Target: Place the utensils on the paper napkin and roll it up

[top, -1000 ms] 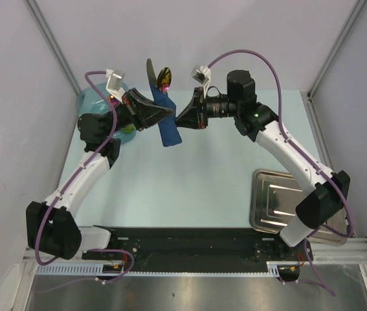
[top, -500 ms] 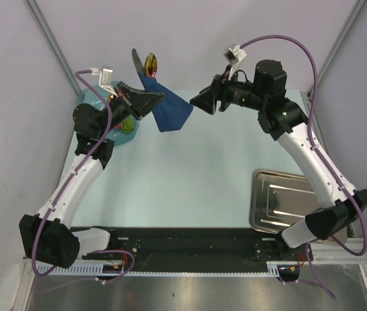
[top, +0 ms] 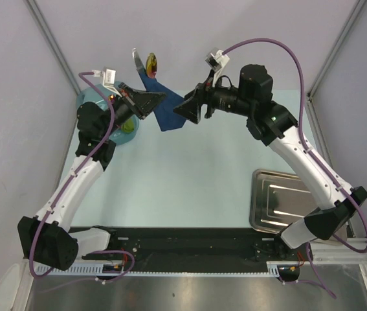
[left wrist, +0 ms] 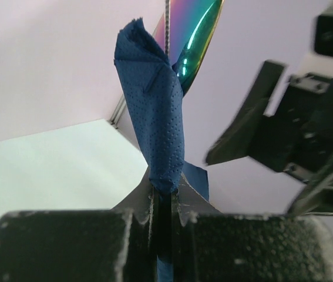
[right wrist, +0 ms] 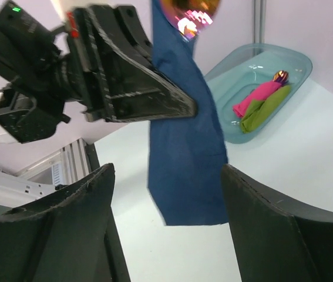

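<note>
My left gripper (top: 156, 101) is raised off the table and shut on the paper napkin (top: 170, 115), a navy sheet wrapped loosely round the utensils (top: 151, 65). One silver-grey end and one shiny orange-gold end stick out above the wrap. The left wrist view shows the napkin (left wrist: 154, 117) pinched between closed jaws and an iridescent utensil (left wrist: 197, 32) above it. The napkin's loose lower part (right wrist: 185, 153) hangs free over the table. My right gripper (top: 182, 110) faces the napkin from the right, open and holding nothing (right wrist: 167, 170).
A pale teal tub (right wrist: 289, 59) at the back left holds a pink piece (right wrist: 257, 97) and a lime-green piece (right wrist: 267, 108). A steel tray (top: 280, 201) lies at the right front. Grey walls close in the table.
My right gripper opened and let go of the napkin, drew back to the right, then came in close again. The left gripper swung the bundle back and left, and the napkin's lower part fell loose.
</note>
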You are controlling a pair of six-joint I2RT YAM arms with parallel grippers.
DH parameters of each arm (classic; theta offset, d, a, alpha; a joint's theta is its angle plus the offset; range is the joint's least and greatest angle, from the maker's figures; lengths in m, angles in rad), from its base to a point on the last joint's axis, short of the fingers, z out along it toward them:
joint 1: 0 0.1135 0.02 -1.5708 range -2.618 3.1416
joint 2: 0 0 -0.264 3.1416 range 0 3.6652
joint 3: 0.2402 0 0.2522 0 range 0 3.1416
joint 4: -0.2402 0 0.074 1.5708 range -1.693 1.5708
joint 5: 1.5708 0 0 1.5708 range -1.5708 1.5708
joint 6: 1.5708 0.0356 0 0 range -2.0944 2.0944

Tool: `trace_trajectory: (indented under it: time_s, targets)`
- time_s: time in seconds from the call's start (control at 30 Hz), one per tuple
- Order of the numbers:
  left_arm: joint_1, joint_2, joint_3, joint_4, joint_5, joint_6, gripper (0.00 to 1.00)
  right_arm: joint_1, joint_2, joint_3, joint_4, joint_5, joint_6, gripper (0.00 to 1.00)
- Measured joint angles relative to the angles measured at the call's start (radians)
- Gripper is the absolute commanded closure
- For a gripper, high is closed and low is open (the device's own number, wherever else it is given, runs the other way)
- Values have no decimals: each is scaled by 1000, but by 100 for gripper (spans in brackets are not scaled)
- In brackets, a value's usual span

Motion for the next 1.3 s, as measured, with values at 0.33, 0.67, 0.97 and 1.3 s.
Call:
trace_trajectory:
  time_s: [0.33,0.67,0.97,1.3]
  targets:
    - [-1,-30,-5,142,9,-113,100,23,50,-47,64,-52,34,23]
    - [-6,-31,-5,181,16,-151,100,46,50,-67,127,-97,48,25]
    - [-12,-34,-5,147,1,-130,100,82,47,-67,76,12,-39,16]
    - [-17,-49,5,-76,-120,16,100,149,-51,-85,24,293,-213,13]
